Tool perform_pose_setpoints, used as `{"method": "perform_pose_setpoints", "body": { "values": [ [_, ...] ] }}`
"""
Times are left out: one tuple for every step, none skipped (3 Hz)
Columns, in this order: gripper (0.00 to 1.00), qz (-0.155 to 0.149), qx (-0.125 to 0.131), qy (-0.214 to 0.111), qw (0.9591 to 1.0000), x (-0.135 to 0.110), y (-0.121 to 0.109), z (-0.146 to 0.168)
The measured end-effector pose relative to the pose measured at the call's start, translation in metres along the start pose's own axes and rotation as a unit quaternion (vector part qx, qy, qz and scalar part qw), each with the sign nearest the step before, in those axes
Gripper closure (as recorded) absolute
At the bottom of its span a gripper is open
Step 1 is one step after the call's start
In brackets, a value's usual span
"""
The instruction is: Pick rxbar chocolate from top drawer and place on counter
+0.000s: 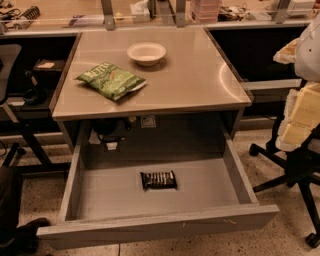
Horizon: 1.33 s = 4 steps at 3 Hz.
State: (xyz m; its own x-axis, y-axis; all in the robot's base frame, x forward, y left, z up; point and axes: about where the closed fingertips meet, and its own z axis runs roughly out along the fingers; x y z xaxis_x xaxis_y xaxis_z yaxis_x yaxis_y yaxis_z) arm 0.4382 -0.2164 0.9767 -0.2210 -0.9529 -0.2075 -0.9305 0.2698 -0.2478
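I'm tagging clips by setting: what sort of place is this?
Probably an office or lab workspace: a cluttered workbench runs behind the counter, and a wheeled office chair stands at right. The hand is out of view.

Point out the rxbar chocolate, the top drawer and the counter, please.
rxbar chocolate [158, 180], camera view, middle of the black wrapper.
top drawer [160, 226], camera view, middle of the front panel.
counter [195, 75], camera view, bare right half of the top.
gripper: not in the camera view.
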Motion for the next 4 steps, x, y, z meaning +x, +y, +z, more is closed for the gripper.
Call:
{"method": "perform_pose_setpoints", "body": {
  "values": [
    [0.00, 0.000, 0.001, -0.001, 1.0000, -0.001, 0.000, 0.000],
    [0.00, -0.009, -0.009, -0.016, 0.9998, -0.019, 0.009, 0.014],
    [0.00, -0.020, -0.028, -0.025, 0.9991, -0.036, 0.019, 0.036],
    [0.00, -0.028, -0.056, -0.022, 0.9978, -0.051, 0.036, 0.055]
  ]
}}
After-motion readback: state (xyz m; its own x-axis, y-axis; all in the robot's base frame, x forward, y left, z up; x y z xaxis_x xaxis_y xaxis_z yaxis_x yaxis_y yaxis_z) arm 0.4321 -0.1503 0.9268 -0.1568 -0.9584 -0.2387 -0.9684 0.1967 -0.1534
